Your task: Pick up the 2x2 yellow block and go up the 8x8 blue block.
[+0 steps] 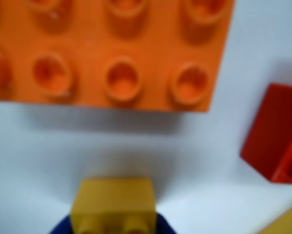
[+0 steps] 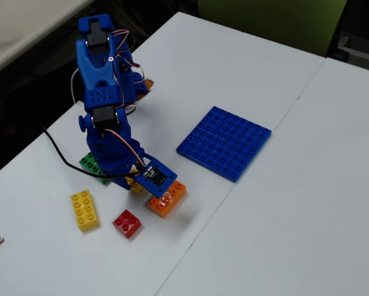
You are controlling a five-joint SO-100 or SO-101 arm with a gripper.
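Observation:
The 2x2 yellow block [image 1: 113, 200] sits at the bottom middle of the wrist view, with the blue jaws of my gripper [image 1: 113, 223] tight against both its sides. In the fixed view my gripper [image 2: 135, 182] is down at the table and the yellow block [image 2: 134, 184] just peeks out under the blue arm, beside the orange brick. The gripper looks shut on the block. The 8x8 blue block [image 2: 224, 142] lies flat on the table to the right of the arm, apart from it.
An orange brick [image 2: 168, 198] [image 1: 112, 53] lies right in front of the gripper. A red 2x2 brick [image 2: 127, 222] [image 1: 278, 131], a long yellow brick [image 2: 84, 209] and a green brick [image 2: 91, 165] lie around it. A table seam [image 2: 258, 148] runs past the baseplate.

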